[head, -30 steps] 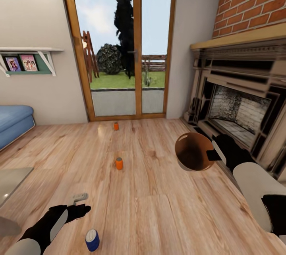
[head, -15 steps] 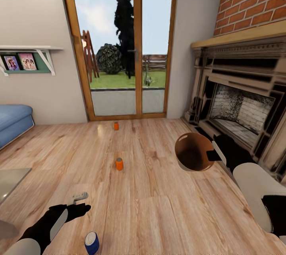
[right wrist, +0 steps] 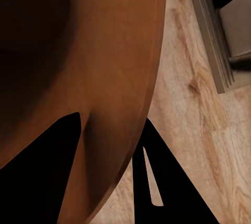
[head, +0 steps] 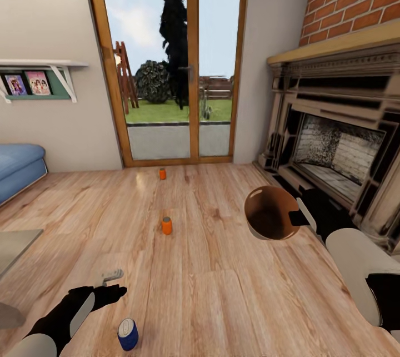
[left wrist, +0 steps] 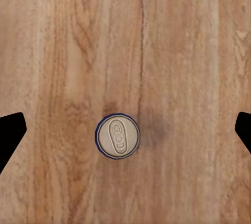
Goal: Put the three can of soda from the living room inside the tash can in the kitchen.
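Note:
Three soda cans stand upright on the wood-plank floor: a blue can [head: 128, 334] nearest me, an orange can [head: 166, 226] in mid-floor, and a second orange can [head: 162, 174] by the glass doors. My left gripper [head: 115, 284] hovers open, just beyond and left of the blue can. In the left wrist view the blue can's grey top [left wrist: 117, 136] lies below the gripper [left wrist: 130, 122], between its wide-spread fingers. My right gripper [head: 297, 217] is shut on the rim of the trash can [head: 271, 213], held tilted above the floor with its orange-brown inside [right wrist: 63, 51] showing.
A stone fireplace [head: 339, 151] under a brick chimney runs along the right. Wood-framed glass doors [head: 172, 62] close the far wall. A blue sofa [head: 19, 165] and a grey table top sit at the left, under a wall shelf [head: 39, 76].
The whole picture has shifted slightly, so the camera moved a little. Both grippers hold the same pose, and the cans stand where they were.

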Robot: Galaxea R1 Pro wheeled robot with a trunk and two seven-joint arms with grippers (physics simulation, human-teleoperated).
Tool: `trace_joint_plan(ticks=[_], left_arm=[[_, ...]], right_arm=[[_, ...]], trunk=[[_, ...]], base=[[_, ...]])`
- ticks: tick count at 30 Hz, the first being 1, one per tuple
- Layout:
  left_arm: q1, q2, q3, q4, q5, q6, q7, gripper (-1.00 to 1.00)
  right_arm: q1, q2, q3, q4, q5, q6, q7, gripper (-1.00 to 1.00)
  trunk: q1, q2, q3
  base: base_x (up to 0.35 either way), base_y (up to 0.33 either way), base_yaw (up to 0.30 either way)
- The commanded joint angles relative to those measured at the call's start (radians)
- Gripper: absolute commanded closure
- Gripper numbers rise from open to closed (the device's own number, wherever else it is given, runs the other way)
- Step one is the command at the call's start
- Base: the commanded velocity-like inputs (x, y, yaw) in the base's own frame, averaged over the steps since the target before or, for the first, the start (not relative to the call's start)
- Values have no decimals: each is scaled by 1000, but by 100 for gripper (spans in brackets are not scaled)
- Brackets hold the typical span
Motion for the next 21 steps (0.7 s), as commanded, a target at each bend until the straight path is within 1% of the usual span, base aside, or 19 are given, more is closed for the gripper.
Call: trace_joint_plan(ticks=[1, 14, 15, 21], left_arm=[[0, 0, 0, 0, 0, 0, 0, -100], [0, -2, -3, -1, 0, 0, 0, -100], [0, -2, -3, -2, 0, 0, 0, -100], [0, -2, -4, 1, 0, 0, 0, -100]], right_arm=[[-1, 0, -1, -1, -3, 0, 0, 100], [0, 0, -2, 0, -2, -3, 0, 100], [0, -1, -2, 0, -2, -3, 0, 100], [1, -1, -4, 1, -2, -4, 0, 100]], trunk=[[4, -7, -3], [54, -98, -44], [54, -99, -48], [54, -99, -48]], base=[[0, 0, 0], [0, 0, 0], [0, 0, 0], [0, 0, 0]])
